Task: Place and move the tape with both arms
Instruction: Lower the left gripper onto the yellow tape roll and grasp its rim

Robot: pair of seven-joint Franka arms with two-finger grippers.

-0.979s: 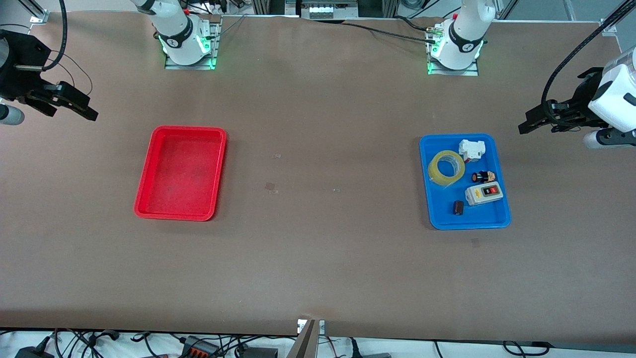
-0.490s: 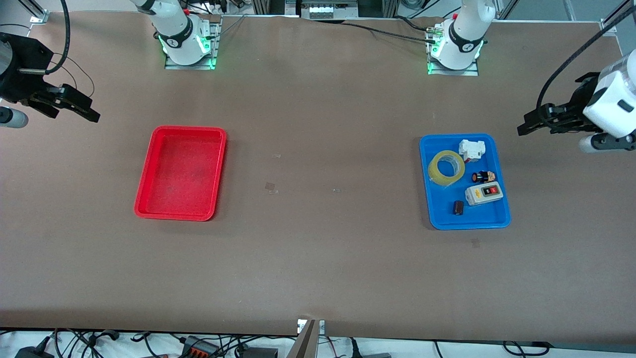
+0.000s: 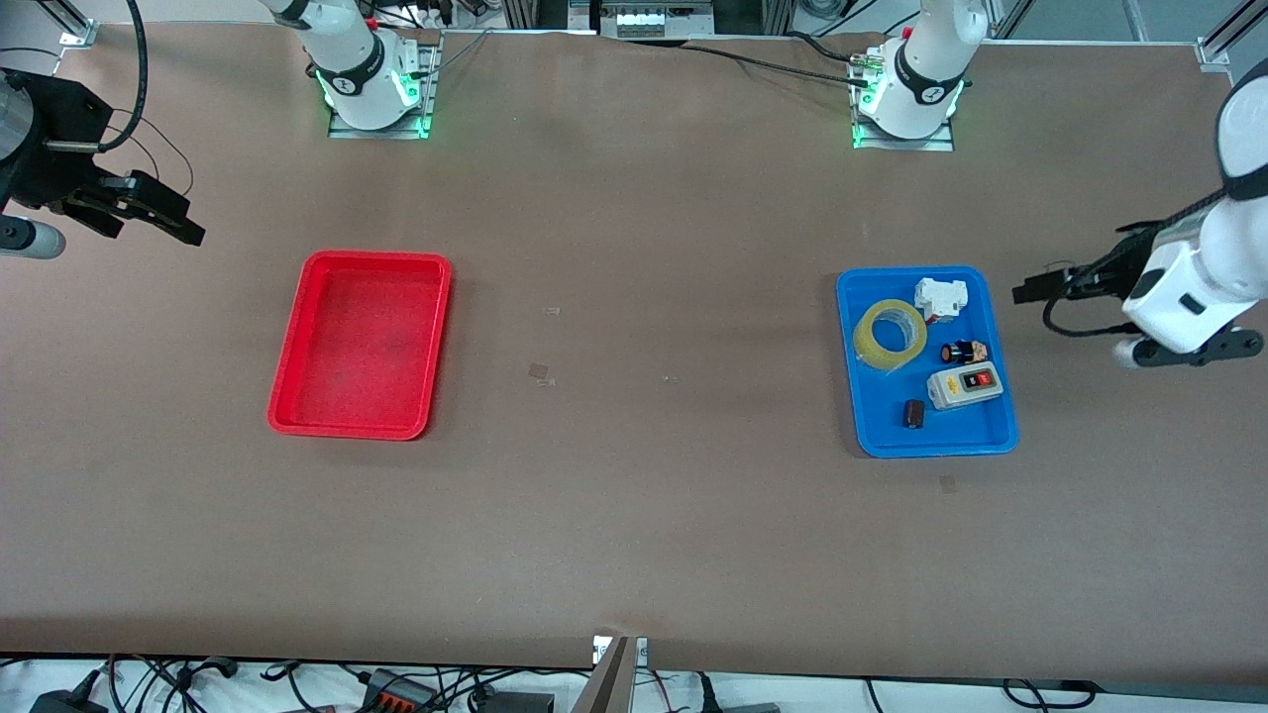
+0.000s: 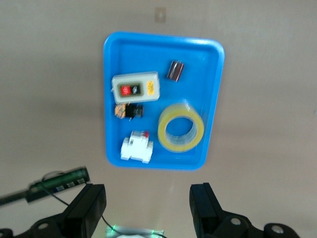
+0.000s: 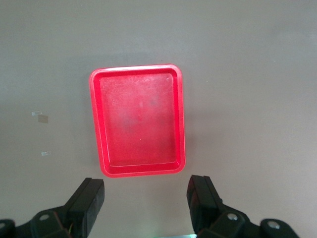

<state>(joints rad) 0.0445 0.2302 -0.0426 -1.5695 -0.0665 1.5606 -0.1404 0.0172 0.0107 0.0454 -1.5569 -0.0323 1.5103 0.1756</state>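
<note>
Brown tabletop: left gripper [image 3: 1035,291], jaws apart, is hanging beside the blue tray [image 3: 1001,436] holding the tape [image 3: 890,334]; right gripper [image 3: 163,213], likewise spread, is waiting near the red tray [image 3: 287,421].

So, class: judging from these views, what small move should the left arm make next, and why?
Probably carry the open left gripper over the tape and lower it: the tape lies untouched in the blue tray, and that gripper is nearest. The right gripper waits.

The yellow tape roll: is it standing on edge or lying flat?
Lying flat. The tape rests in the blue tray with its round hole facing up, as the left wrist view also shows.
</note>
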